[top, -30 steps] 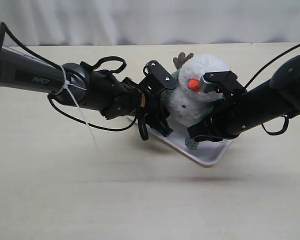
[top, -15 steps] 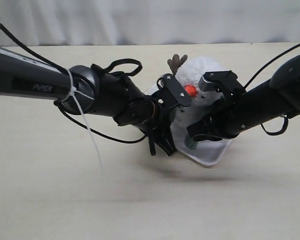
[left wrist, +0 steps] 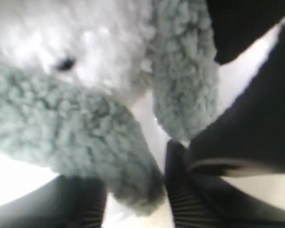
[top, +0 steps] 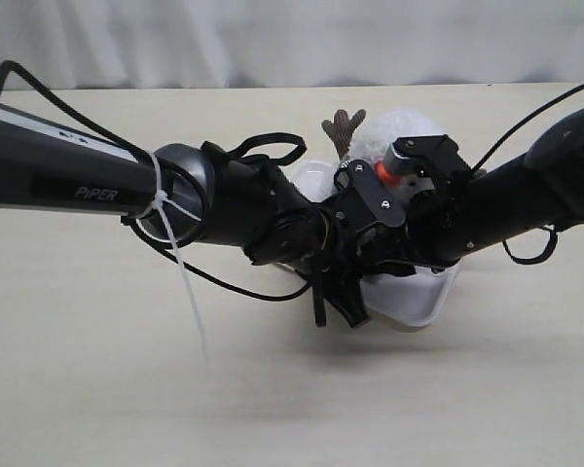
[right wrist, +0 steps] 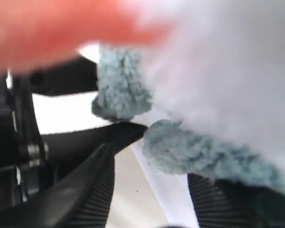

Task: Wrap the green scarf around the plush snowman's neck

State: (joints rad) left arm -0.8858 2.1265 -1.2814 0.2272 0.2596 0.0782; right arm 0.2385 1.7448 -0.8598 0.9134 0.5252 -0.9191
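The plush snowman (top: 409, 131) sits in a white tray (top: 420, 300); its orange nose (top: 383, 170) and a brown twig arm (top: 343, 126) show above both arms. My left gripper (left wrist: 133, 205) reaches across its front, jaws apart, with a rounded end of the green scarf (left wrist: 90, 137) hanging loosely between the fingers. A second scarf strand (left wrist: 185, 80) hangs down the white body (left wrist: 85, 33). My right gripper (right wrist: 154, 199) is open under the snowman's body (right wrist: 228, 61), with a scarf end (right wrist: 190, 152) just above one finger. The arms hide the scarf in the exterior view.
The tray's edge (right wrist: 175, 190) and bare beige table (top: 127, 389) lie below the jaws. Both black arms cross tightly in front of the snowman. A loose white cable tie (top: 185, 292) dangles from the left arm. A grey curtain (top: 292, 39) closes the back.
My left arm has swung right and forward across the snowman's front, now covering its body and the scarf end that showed by the tray. The right arm has barely moved.
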